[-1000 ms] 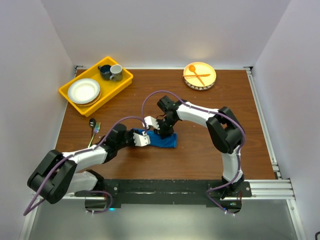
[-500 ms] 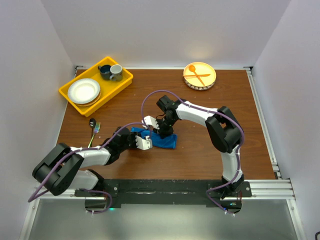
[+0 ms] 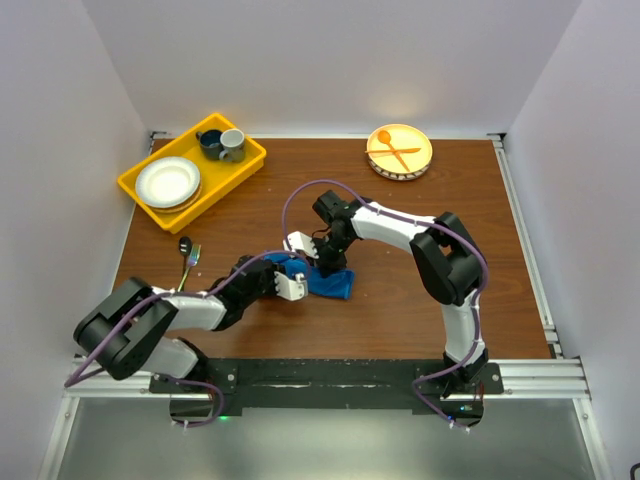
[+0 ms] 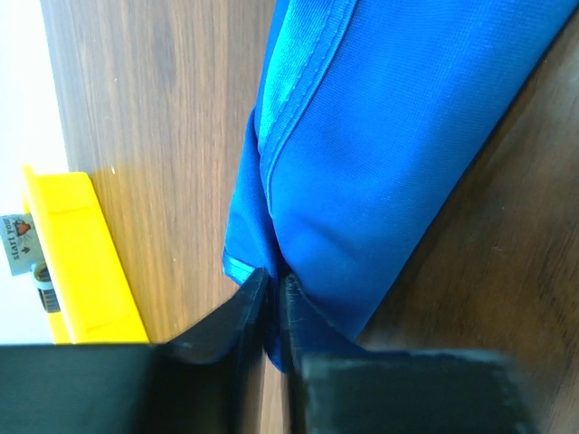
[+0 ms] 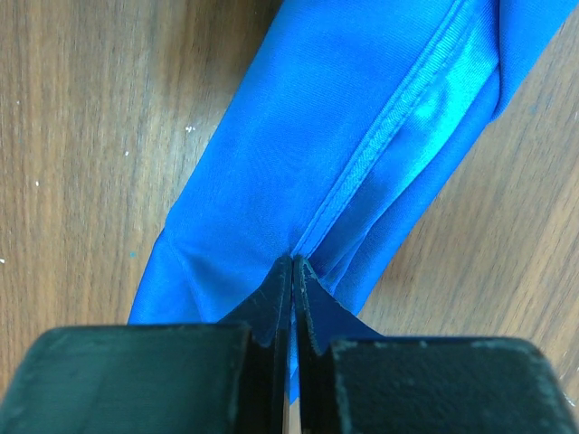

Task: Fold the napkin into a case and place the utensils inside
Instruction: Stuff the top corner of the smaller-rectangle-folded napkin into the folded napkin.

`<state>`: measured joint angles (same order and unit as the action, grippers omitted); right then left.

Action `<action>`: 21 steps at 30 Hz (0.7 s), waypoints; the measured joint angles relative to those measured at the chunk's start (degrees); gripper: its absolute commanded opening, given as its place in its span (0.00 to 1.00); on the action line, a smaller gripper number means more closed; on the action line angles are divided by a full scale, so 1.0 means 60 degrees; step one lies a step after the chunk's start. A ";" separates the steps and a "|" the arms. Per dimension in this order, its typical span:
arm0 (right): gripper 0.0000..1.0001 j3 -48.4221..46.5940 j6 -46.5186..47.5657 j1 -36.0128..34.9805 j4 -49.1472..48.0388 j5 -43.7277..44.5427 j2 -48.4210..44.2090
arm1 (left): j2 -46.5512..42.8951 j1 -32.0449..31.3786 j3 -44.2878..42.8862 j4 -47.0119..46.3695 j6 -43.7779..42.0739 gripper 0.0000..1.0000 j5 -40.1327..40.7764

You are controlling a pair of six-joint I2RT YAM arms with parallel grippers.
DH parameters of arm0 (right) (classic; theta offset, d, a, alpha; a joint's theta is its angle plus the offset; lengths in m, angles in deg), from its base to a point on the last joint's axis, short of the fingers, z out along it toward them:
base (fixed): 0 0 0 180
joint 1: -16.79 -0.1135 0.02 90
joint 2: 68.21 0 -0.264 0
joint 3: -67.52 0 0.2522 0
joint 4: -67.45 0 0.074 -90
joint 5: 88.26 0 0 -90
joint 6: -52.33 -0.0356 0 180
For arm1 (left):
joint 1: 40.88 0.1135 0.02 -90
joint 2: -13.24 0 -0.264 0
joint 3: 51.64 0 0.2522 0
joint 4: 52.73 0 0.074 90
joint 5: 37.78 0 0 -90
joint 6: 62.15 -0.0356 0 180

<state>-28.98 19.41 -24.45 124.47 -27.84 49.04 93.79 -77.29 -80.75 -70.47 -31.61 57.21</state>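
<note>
Blue napkin (image 3: 330,282): lies near the middle of the wooden table (image 3: 420,240), gathered into a long, narrow folded strip with both arms meeting over its left end.
Napkin edges: a stitched, slightly shiny hem runs along the length of the strip in both wrist views (image 4: 389,136) (image 5: 344,154); the layers are loose and rounded, not pressed flat.
Left gripper (image 3: 290,287): reaches in from the near left; its dark fingers (image 4: 231,316) are pinched almost together on a fold at the end of the cloth.
Right gripper (image 3: 320,266): comes down from the far side; its fingers (image 5: 271,298) are pressed tight together with a sliver of blue cloth caught between them, right at the hem.
Metal spoon and fork (image 3: 188,253): lie side by side on the wood near the left edge, well apart from the napkin, between the left arm and the tray.
Yellow tray (image 3: 135,192): sits at the far left corner, tilted to the table edge, holding a white plate (image 3: 167,182) and two mugs (image 3: 222,144).
Round yellow plate (image 3: 425,160): at the far edge, right of centre, with an orange spoon and knife (image 3: 393,152) crossed on it.
Open room: a broad stretch of wood lies between the napkin and the metal rail (image 3: 525,250) along the right edge; pale walls close in the left, far and right sides.
Writing: a small sticker (image 4: 20,242) shows beside the tray (image 4: 86,262) in the left wrist view; its print is sideways and too small to read.
</note>
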 measured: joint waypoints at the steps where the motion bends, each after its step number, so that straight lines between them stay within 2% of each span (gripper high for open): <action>1: 0.00 -0.0022 0.0000 0.0000 0.0018 0.0000 0.0015 | -0.0113 0.0000 0.0000 0.0062 0.0018 0.45 0.0015; 3: 0.00 -0.0040 0.0000 0.0000 0.0047 0.0000 0.0022 | -0.0659 0.0004 0.0022 0.0339 0.0153 0.52 -0.0036; 8: 0.00 -0.0157 -0.0022 0.0000 0.0160 -0.0004 0.0098 | -0.2153 0.0000 0.0233 0.1038 0.0514 0.53 -0.0382; 13: 0.00 -0.0237 -0.0047 0.0000 0.0255 0.0000 0.0153 | -0.2896 0.0000 0.0423 0.1333 0.0790 0.53 -0.0612; 18: 0.00 -0.0255 -0.0051 0.0000 0.0270 -0.0004 0.0164 | -0.3785 0.0087 0.0426 0.2361 0.1290 0.42 -0.1206; 21: 0.00 -0.0255 -0.0055 0.0000 0.0270 0.0000 0.0164 | -0.4524 0.0849 0.0149 0.3544 0.1905 0.29 -0.2098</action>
<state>-30.51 19.09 -24.45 126.09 -27.84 50.03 66.64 -72.19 -79.86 -49.21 -20.18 44.62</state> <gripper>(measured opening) 0.010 0.384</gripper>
